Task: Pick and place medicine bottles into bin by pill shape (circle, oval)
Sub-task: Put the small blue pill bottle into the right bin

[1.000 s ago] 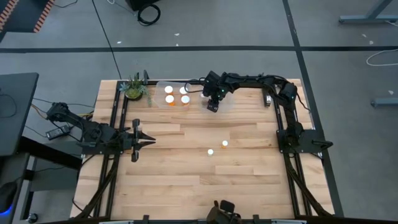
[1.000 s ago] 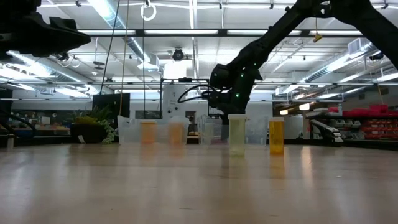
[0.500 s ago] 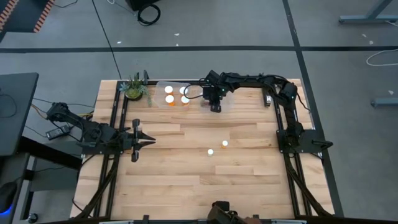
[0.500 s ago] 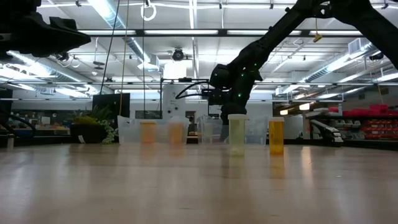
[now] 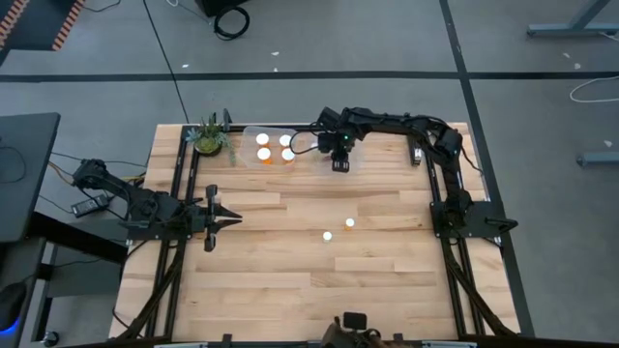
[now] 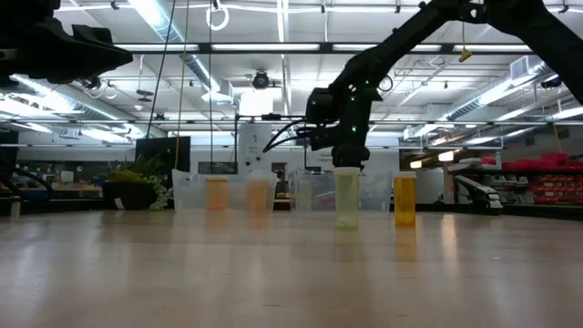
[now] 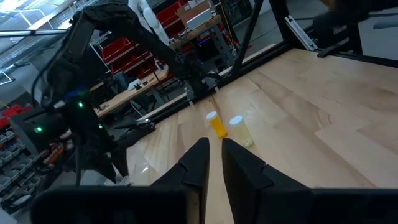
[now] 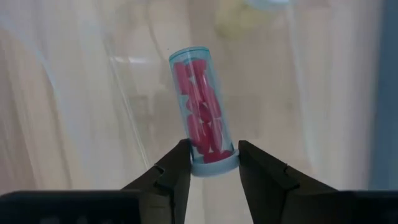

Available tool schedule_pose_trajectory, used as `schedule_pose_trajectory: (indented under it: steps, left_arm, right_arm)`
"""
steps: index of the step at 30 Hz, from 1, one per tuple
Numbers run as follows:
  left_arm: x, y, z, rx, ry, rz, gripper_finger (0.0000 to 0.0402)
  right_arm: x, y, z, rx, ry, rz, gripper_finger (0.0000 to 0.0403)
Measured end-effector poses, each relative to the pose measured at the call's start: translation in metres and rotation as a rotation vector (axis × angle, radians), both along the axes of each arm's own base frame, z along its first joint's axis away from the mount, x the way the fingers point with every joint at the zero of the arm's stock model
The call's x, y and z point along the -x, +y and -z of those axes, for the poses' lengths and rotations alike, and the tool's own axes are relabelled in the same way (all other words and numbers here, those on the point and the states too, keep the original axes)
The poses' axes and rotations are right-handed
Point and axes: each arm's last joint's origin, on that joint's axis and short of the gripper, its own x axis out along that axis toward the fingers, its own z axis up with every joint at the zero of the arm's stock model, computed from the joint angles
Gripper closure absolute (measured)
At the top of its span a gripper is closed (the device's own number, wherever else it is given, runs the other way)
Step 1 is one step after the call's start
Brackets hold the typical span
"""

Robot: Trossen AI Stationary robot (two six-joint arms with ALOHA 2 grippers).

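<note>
Four orange bottles [image 5: 275,148] with white caps stand upright, clustered in the clear bin [image 5: 248,135]; a yellowish bottle [image 5: 327,235] and an orange one [image 5: 349,223] stand near mid-table; a clear blue bottle [image 8: 202,112] of red pills lies tilted.

The table [image 5: 290,271] is showing pale, smooth wood planks with a soft sheen. Above the table, the blue bottle [image 8: 202,112] is looking like clear, glossy plastic, and the bin [image 8: 81,99] beneath it like glossy transparent plastic.

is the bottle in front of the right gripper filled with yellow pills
No, the clear blue-tinted bottle by the right gripper holds red pills.
</note>
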Motion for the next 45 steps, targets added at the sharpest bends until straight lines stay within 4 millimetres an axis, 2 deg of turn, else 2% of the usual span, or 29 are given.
schedule_pose_trajectory:
  steps: [8,11,16,21,25,32,39,45]
  left_arm:
    - [0.000,0.000,0.000,0.000,0.000,0.000,0.0342]
    - [0.000,0.000,0.000,0.000,0.000,0.000,0.0346]
    - [0.000,0.000,0.000,0.000,0.000,0.000,0.0351]
    - [0.000,0.000,0.000,0.000,0.000,0.000,0.0344]
    - [0.000,0.000,0.000,0.000,0.000,0.000,0.0340]
    - [0.000,0.000,0.000,0.000,0.000,0.000,0.0348]
    - [0.000,0.000,0.000,0.000,0.000,0.000,0.0349]
    - [0.000,0.000,0.000,0.000,0.000,0.000,0.0342]
  right_arm:
    - [0.004,0.012,-0.034,0.217,0.296,0.096,0.0270]
    - [0.009,0.013,-0.037,0.267,0.383,0.118,0.0270]
    - [0.017,0.015,-0.030,0.304,0.477,0.093,0.0270]
    - [0.013,0.022,-0.029,0.324,0.497,0.040,0.0270]
    - [0.007,0.032,-0.038,0.351,0.510,0.027,0.0270]
    - [0.003,0.068,-0.042,0.330,0.591,-0.001,0.0270]
    - [-0.004,0.090,-0.043,0.341,0.579,-0.050,0.0270]
    - [-0.001,0.105,-0.070,0.303,0.435,-0.048,0.0270]
